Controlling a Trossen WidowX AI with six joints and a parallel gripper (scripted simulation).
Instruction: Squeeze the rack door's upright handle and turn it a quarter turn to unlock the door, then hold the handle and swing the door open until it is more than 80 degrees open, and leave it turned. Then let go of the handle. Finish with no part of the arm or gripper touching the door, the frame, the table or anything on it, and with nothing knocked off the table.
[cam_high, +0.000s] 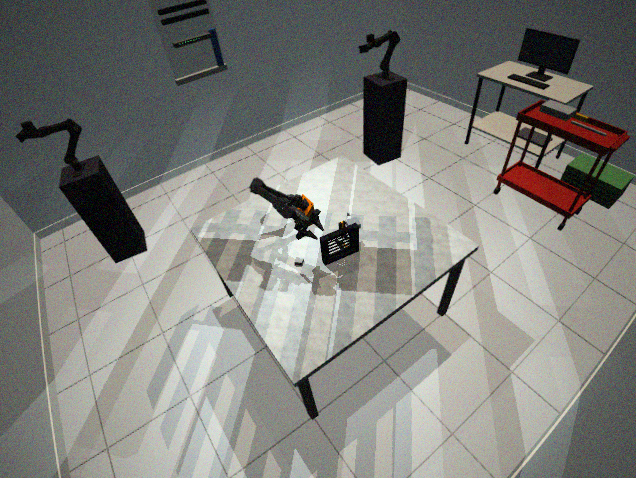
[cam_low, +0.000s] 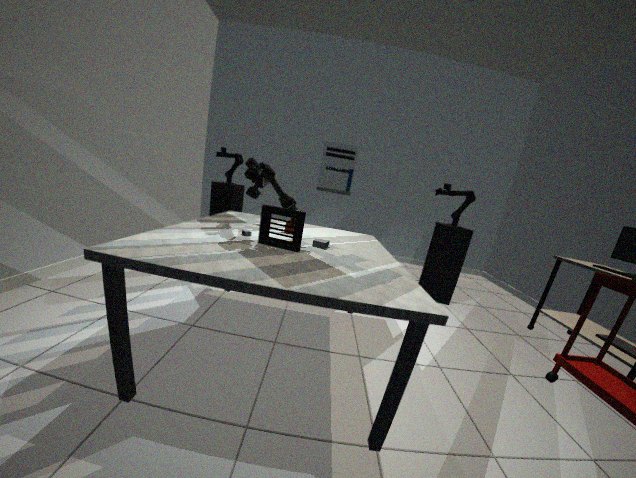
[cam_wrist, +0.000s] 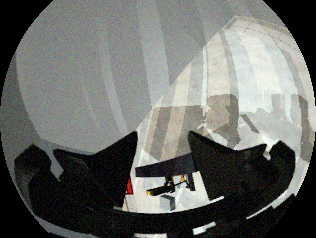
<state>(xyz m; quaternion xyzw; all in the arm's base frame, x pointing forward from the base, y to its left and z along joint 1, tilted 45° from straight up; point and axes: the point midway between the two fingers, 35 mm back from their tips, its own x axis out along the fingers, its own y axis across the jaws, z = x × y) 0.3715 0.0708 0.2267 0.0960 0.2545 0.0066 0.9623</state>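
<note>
The black rack (cam_high: 323, 251) (cam_low: 263, 226) stands upright on the table (cam_high: 370, 303) (cam_low: 359, 287). Light shows through its slots in the top and exterior views. In the wrist view its dark top edge (cam_wrist: 165, 167) crosses low between the fingers. The door's angle and its upright handle cannot be told at this size. My gripper (cam_high: 319, 233) (cam_wrist: 163, 135) is open, with nothing seen between its fingertips. In the top view it appears just left of the rack's upper left corner, and in the exterior view the arm's front end is up and left of the rack. Contact cannot be told.
A grey block (cam_high: 353, 221) (cam_low: 321, 244) (cam_wrist: 167, 202) lies beside the rack. A small dark block (cam_high: 298, 262) (cam_low: 246, 233) lies on its other side. Small black and yellow parts (cam_wrist: 159, 191) show past the rack's top edge in the wrist view.
</note>
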